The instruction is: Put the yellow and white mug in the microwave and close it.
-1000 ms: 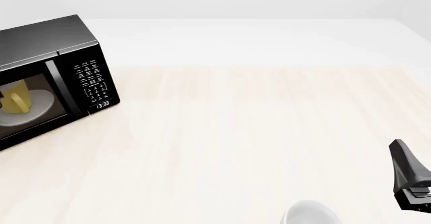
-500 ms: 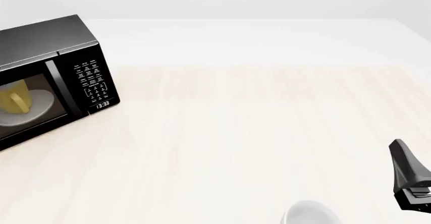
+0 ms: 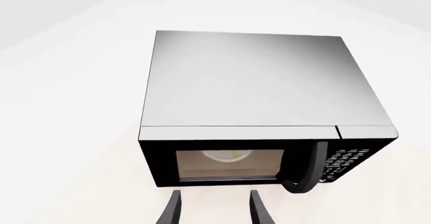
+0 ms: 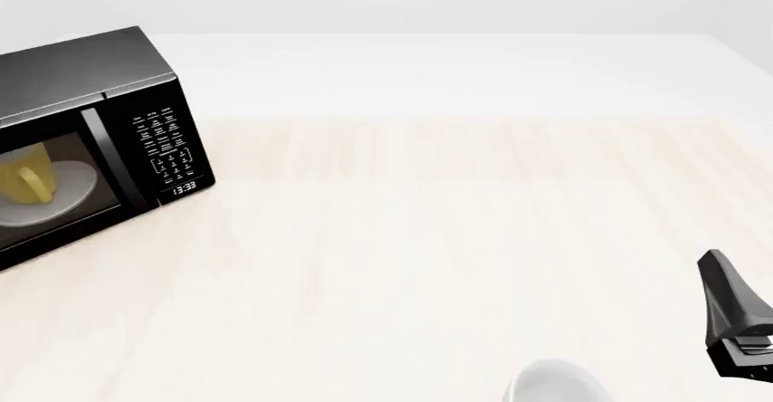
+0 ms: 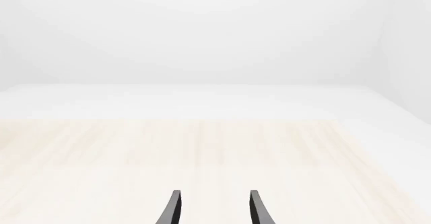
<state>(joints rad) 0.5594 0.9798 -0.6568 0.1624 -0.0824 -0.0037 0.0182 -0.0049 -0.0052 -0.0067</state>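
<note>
The black microwave (image 4: 109, 76) stands at the table's far left, its door flush with the front and the handle (image 3: 310, 171) beside the button panel (image 4: 167, 144). Through the door window I see the yellow and white mug (image 4: 27, 177) upright on the white turntable plate (image 4: 75, 185). In the left wrist view the mug (image 3: 235, 155) is only a faint yellow patch behind the glass. My left gripper (image 3: 214, 211) is open and empty, a little in front of the door. At the table's near right, far from the microwave, my right gripper (image 5: 214, 211) is open and empty.
A plain white rounded cup (image 4: 556, 386) sits at the table's near edge, just left of the right arm (image 4: 730, 316). The light wooden tabletop (image 4: 459, 221) stretches between the microwave and the right arm.
A small dark shape at the picture's left edge beside the mug, seen one second ago, is gone. The microwave, mug and right arm have not moved.
</note>
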